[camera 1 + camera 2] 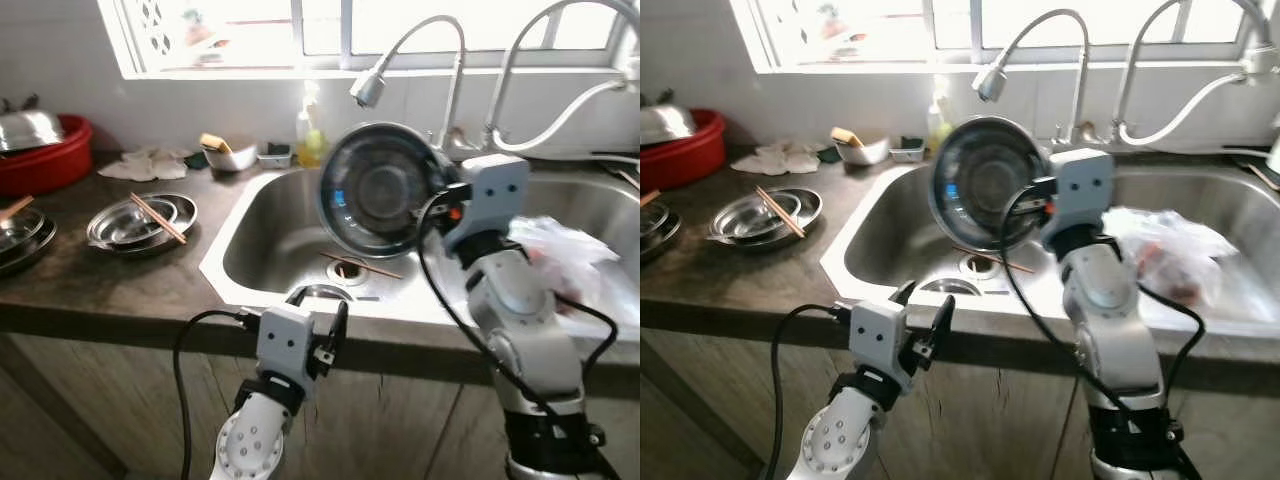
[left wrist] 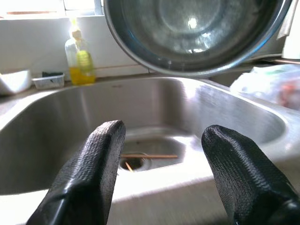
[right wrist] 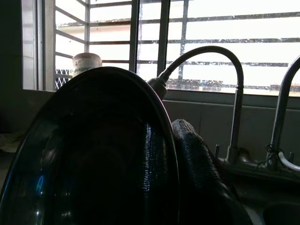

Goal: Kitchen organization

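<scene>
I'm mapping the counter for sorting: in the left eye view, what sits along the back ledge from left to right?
Red plastic basin → white crumpled cloth → small white bowl → small clear tray → yellow dish-soap bottle → curved steel faucet

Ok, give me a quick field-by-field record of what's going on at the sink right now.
right claw: shut on steel bowl, held on edge above the sink
left claw: open, low at the sink's front edge
in sink: chopstick by the drain, plastic bag
counter: steel plates with chopsticks on them, red basin, soap bottle
</scene>
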Robot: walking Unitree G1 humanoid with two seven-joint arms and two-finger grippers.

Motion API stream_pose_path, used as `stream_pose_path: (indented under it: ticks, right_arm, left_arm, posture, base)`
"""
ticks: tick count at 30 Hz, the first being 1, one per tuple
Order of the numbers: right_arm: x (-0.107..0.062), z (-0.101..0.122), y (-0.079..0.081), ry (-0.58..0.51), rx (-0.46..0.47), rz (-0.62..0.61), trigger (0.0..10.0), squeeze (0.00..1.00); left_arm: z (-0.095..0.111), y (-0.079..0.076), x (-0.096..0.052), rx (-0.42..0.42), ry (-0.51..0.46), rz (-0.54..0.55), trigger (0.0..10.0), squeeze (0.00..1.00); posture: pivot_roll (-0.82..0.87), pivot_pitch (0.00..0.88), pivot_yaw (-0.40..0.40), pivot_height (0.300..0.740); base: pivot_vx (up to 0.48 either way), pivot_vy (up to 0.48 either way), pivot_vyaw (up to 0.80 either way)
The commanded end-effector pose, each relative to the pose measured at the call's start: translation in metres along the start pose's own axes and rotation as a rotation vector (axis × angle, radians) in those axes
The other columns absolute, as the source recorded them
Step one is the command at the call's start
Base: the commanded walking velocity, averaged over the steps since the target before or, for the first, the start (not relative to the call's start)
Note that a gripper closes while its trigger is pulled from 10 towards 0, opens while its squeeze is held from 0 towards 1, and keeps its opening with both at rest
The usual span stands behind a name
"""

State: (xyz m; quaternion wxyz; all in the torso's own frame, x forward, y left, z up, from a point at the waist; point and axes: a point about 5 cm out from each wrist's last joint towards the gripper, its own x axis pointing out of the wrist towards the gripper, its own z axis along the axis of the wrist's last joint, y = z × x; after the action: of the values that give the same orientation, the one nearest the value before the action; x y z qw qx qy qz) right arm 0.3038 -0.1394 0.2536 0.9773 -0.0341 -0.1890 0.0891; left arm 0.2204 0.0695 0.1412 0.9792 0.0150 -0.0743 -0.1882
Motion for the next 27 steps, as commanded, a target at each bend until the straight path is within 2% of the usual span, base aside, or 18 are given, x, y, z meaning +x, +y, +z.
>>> stream_pose_path:
  ticks: [1,9,13,15,16,17,18,19,27]
  right_arm:
    - [0.003,0.002,0.008,-0.013,-0.013,0.045,10.0,0.0]
    - [0.007,-0.026,-0.005,0.184,-0.029,0.002,10.0,0.0]
    - [0.012,-0.046,-0.022,0.314,-0.047,-0.059,10.0,0.0]
    - [0.012,-0.048,-0.024,0.336,-0.049,-0.065,10.0,0.0]
    - [0.014,-0.057,-0.03,0.401,-0.053,-0.085,10.0,0.0]
    - [0.015,-0.065,-0.034,0.464,-0.055,-0.087,10.0,0.0]
    - [0.015,-0.065,-0.034,0.464,-0.055,-0.087,10.0,0.0]
    - [0.015,-0.071,-0.039,0.521,-0.081,-0.084,10.0,0.0]
    - [0.009,-0.096,-0.049,0.694,-0.123,-0.033,10.0,0.0]
  left_arm:
    - [0.001,0.006,0.0,0.023,-0.001,0.02,10.0,0.0]
    - [-0.002,0.006,-0.002,-0.004,0.013,0.037,10.0,0.0]
    - [-0.001,0.005,-0.003,-0.006,0.012,0.035,10.0,0.0]
    - [-0.001,0.005,-0.003,-0.007,0.013,0.035,10.0,0.0]
    - [-0.001,0.005,-0.004,-0.008,0.013,0.035,10.0,0.0]
    - [-0.001,0.005,-0.004,-0.008,0.015,0.036,10.0,0.0]
    - [-0.001,0.005,-0.004,-0.008,0.015,0.036,10.0,0.0]
    - [0.0,0.005,-0.004,-0.009,0.015,0.037,10.0,0.0]
    - [0.003,-0.002,-0.004,-0.02,0.01,0.017,10.0,0.0]
  posture:
    - [0.09,0.004,-0.025,0.74]
    - [0.09,0.016,-0.028,0.74]
    - [0.09,0.023,-0.033,0.74]
    - [0.09,0.023,-0.033,0.74]
    - [0.09,0.028,-0.033,0.74]
    - [0.09,0.028,-0.033,0.74]
    - [0.09,0.028,-0.033,0.74]
    - [0.1,0.034,-0.035,0.74]
    - [0.11,0.056,-0.034,0.74]
  base:
    - [0.0,0.0,0.0]
    - [0.0,0.0,0.0]
    - [0.0,0.0,0.0]
    - [0.0,0.0,0.0]
    - [0.0,0.0,0.0]
    - [0.0,0.0,0.0]
    - [0.0,0.0,0.0]
    - [0.0,0.0,0.0]
    - [0.0,0.0,0.0]
